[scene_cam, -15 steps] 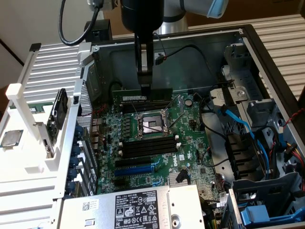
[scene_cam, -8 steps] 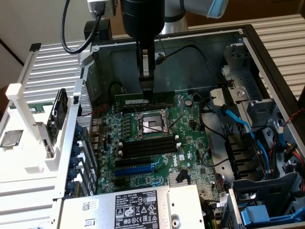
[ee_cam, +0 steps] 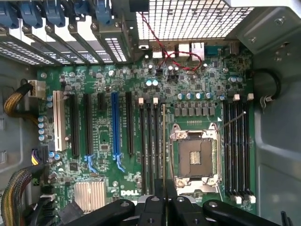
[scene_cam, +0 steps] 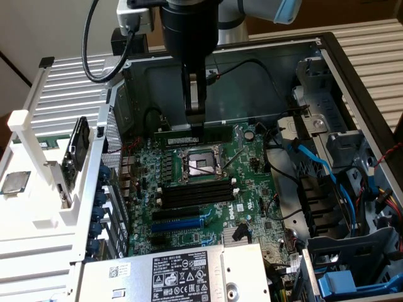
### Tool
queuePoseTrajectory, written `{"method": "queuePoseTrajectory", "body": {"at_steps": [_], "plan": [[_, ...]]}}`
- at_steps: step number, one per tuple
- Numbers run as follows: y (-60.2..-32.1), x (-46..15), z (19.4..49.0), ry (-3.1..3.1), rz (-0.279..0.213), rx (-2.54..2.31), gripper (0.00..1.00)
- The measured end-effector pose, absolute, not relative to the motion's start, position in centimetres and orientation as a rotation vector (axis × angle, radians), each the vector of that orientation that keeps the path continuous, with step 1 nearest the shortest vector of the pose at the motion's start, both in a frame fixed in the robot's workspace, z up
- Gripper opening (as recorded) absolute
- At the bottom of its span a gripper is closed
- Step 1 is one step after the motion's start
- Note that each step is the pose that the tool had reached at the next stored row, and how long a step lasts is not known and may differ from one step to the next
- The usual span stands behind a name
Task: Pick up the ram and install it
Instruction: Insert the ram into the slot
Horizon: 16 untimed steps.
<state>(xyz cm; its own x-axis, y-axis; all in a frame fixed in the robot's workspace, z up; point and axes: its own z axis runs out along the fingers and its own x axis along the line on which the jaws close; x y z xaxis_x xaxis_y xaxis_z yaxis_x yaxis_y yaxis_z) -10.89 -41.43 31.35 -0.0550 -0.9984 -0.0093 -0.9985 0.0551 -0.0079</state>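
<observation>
Gripping flat, narrow green ram (scene_cam: 171, 135), slim black gripper (scene_cam: 196, 122), above component-studded motherboard (scene_cam: 255, 189)

Soft even room light on the motherboard (scene_cam: 201, 182), its case walls (scene_cam: 252, 88) shadowed, gripper (scene_cam: 195, 124) dark above its far edge, blown-out white glare through the perforated grille (ee_cam: 188, 19) beside it
</observation>
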Motion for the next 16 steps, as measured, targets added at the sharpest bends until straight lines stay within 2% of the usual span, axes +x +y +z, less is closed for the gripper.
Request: {"method": "queuePoseTrajectory", "body": {"at_steps": [16], "plan": [[-41.6,-11.3,29.4,2.257,-0.031,-2.136,0.12]]}}
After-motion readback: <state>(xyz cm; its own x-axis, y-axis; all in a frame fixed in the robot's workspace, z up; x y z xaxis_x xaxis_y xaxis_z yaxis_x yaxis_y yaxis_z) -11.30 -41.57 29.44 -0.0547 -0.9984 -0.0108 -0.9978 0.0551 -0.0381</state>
